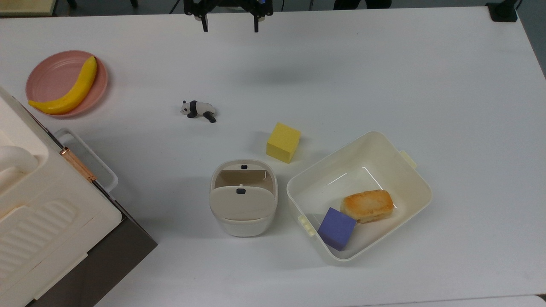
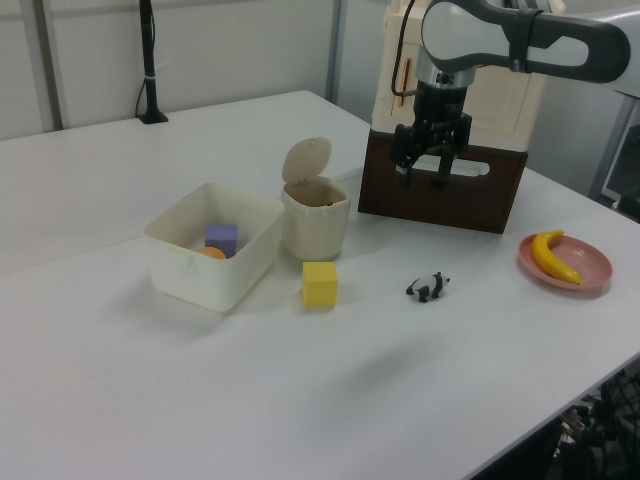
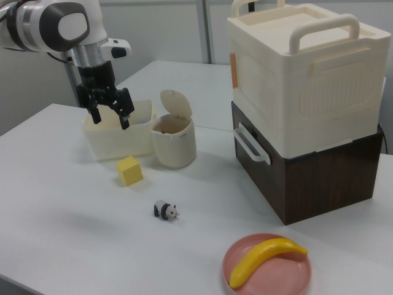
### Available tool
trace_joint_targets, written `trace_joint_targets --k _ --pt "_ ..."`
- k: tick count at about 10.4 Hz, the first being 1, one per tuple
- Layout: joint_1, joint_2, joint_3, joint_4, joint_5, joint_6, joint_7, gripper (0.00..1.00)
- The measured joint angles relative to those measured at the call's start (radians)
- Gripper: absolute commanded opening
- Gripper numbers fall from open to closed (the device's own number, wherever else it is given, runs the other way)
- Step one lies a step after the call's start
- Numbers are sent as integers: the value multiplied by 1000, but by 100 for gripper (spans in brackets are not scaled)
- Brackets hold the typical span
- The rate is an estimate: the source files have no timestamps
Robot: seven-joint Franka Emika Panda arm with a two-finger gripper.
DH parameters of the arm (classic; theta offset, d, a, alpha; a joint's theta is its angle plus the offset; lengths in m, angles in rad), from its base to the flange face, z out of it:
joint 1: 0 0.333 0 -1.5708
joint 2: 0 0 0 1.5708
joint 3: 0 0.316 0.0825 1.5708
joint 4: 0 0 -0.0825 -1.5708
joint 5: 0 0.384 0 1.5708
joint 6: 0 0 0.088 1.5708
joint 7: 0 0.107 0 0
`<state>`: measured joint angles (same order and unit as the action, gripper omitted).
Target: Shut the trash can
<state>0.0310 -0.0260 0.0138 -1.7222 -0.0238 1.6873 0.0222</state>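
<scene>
The trash can (image 1: pixel 243 198) (image 2: pixel 316 215) (image 3: pixel 174 138) is a small cream-white bin standing near the middle of the table. Its flat lid (image 2: pixel 305 160) (image 3: pixel 175 103) stands raised on its hinge, so the inside shows. A small black button (image 1: pixel 244 166) sits on the rim. My gripper (image 1: pixel 230 25) (image 2: pixel 428 172) (image 3: pixel 110 118) hangs high above the table with its fingers open and nothing between them. In the top view it is at the upper edge, far from the can.
A yellow cube (image 1: pixel 283 142) and a cream tub (image 1: pixel 422 187) holding a purple cube (image 1: pixel 336 228) and a bread piece (image 1: pixel 367 206) flank the can. A toy panda (image 1: pixel 198 110), a pink plate (image 1: pixel 51 76) with a banana (image 1: pixel 70 91), and a white box (image 3: pixel 307 74) on a brown crate (image 3: pixel 319 178) stand around.
</scene>
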Motion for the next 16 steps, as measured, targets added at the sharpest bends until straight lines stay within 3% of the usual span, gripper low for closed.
trace_joint_targets --k 14,15,16 --pt "-1 3 0 3 0 -21 -20 100" --pt "-1 4 0 3 0 -21 -21 96" --pt "-1 4 0 3 0 -21 -21 82"
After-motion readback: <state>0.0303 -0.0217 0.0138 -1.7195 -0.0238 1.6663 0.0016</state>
